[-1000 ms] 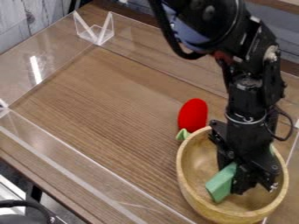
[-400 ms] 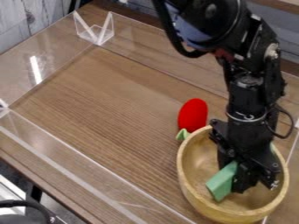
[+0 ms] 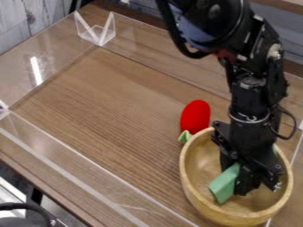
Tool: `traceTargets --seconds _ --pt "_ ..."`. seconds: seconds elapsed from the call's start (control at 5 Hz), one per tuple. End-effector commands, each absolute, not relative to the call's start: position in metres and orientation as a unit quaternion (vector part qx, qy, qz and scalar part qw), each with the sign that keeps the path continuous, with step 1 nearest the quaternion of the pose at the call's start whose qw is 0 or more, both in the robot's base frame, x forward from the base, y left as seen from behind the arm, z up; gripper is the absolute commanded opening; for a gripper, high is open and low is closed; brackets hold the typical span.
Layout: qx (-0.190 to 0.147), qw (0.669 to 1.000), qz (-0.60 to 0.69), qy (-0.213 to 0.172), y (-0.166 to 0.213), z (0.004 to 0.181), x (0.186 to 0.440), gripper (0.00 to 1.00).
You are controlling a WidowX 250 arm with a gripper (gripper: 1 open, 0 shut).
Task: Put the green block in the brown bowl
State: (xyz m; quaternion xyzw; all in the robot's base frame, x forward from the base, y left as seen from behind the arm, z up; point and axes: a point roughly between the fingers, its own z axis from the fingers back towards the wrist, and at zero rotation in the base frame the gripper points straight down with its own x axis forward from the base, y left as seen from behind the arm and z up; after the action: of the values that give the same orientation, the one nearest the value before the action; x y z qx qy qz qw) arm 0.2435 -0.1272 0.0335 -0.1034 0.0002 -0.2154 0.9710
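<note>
Nothing changed over the last second: gripper [image 3: 245, 180] still clamped on block [image 3: 225, 184], held low inside bowl [image 3: 196, 200], so only release apparently left.

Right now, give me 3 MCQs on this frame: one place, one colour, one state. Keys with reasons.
1. Where is the green block?
A. On the bare table beside the clear stand
B. Inside the brown bowl, at the gripper
C. On top of the red item

2. What colour is the rounded item just outside the bowl's rim?
A. Red
B. Blue
C. Yellow

3. How is the gripper?
A. Raised high above the table, open
B. Out of view
C. Lowered into the bowl, shut on the green block

Answers:
1 B: the block sits tilted within the bowl's wall, between the fingers.
2 A: it is bright red, with a green bit at its base.
3 C: the fingers reach down past the rim and close against the block.
</note>
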Motion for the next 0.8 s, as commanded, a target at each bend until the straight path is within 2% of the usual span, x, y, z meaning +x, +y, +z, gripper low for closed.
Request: traceTargets --seconds 0.0,0.6 --pt "-0.109 0.971 -0.213 -0.024 -0.1284 0.0455 0.2552 0.00" --pt "-0.111 0.971 -0.211 -0.016 -0.1271 0.0439 0.2560 0.00"
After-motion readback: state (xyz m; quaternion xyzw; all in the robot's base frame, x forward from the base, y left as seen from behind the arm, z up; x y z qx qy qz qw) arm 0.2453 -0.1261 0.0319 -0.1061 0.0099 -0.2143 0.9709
